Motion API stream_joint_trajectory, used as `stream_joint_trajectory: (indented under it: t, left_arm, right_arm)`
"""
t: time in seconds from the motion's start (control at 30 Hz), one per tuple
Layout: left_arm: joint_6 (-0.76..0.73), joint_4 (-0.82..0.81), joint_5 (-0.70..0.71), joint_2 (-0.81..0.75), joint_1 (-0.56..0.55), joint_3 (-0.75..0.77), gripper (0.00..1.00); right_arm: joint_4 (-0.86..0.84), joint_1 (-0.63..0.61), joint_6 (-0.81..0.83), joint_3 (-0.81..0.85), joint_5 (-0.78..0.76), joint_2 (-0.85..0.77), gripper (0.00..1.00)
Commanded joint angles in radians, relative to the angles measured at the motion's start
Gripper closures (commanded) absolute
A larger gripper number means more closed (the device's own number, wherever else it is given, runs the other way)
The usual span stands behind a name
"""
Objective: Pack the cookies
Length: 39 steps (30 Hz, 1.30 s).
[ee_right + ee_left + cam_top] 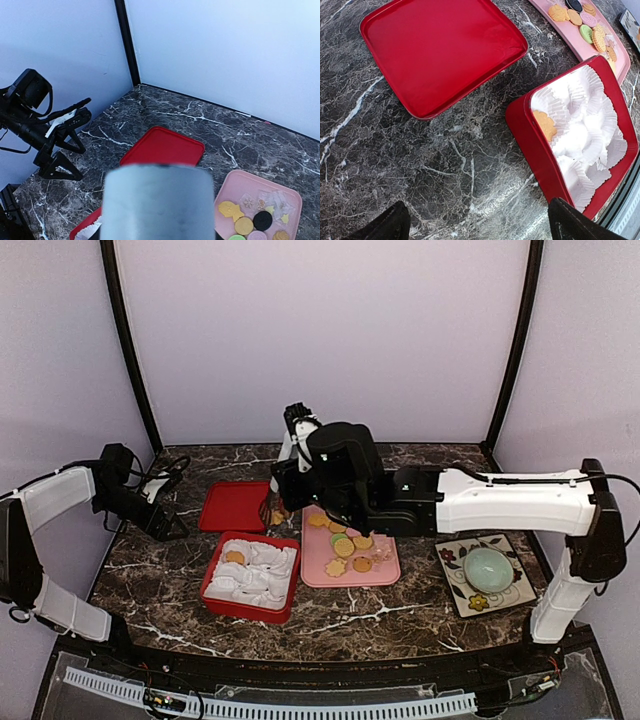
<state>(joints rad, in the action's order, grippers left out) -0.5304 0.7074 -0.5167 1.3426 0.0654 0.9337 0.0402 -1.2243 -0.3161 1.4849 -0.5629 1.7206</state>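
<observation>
- The right arm (500, 502) rises closest to the overhead camera. It reaches from its base at the right, leftward over the pink tray (315, 568).
- The right gripper (270, 510) hangs at the gap between that tray and the red lid (232, 505). In the wrist view a blurred grey cylinder (157, 202) hides the fingers, so we cannot tell whether they stand apart or together.
- The dark marble table (400, 625) carries everything below.
- The left arm (55, 495) sits at the left edge. The left gripper (480, 227) is low over bare marble near the lid, fingers spread wide and holding nothing.
- The red box (212, 582) lies near and left of centre, lined with white paper cups (262, 575).
- The pink tray lies just right of the box; the lid lies flat on the box's far side.
- A patterned plate (452, 558) at the right holds a pale green bowl (487, 567).
- Most cookies (345, 545) lie on the pink tray. They are mainly golden, with a black round (262, 220) and a green one (586, 34).
- A single cookie (545, 125) rests in the box's far-left cup.
</observation>
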Motion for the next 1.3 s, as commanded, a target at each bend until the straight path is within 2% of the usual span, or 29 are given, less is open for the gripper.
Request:
stream_joint_trajectory:
  t: [0.0, 0.23, 0.53, 0.73, 1.07, 1.27]
  left_arm:
    - [0.004, 0.032, -0.008, -0.006, 0.006, 0.019, 0.01]
    - [0.001, 0.039, -0.008, -0.018, 0.006, 0.011, 0.01]
    - [0.000, 0.031, -0.006, -0.020, 0.007, 0.004, 0.01]
    - [-0.007, 0.028, -0.003, -0.022, 0.007, -0.003, 0.01]
    - [-0.006, 0.027, -0.002, -0.026, 0.007, -0.008, 0.01]
    - [-0.008, 0.031, 0.000, -0.032, 0.007, -0.008, 0.01]
  right_arm:
    - [-0.026, -0.029, 0.022, 0.079, 0.042, 0.112, 0.80]
    - [-0.024, -0.032, 0.027, 0.165, 0.074, 0.237, 0.80]
    - [-0.019, -0.024, 0.038, 0.237, 0.085, 0.320, 0.80]
    - [-0.021, -0.014, 0.033, 0.233, 0.087, 0.323, 0.74]
    - [-0.030, -0.012, 0.028, 0.190, 0.081, 0.297, 0.72]
    - [-0.033, -0.012, 0.022, 0.178, 0.082, 0.291, 0.63]
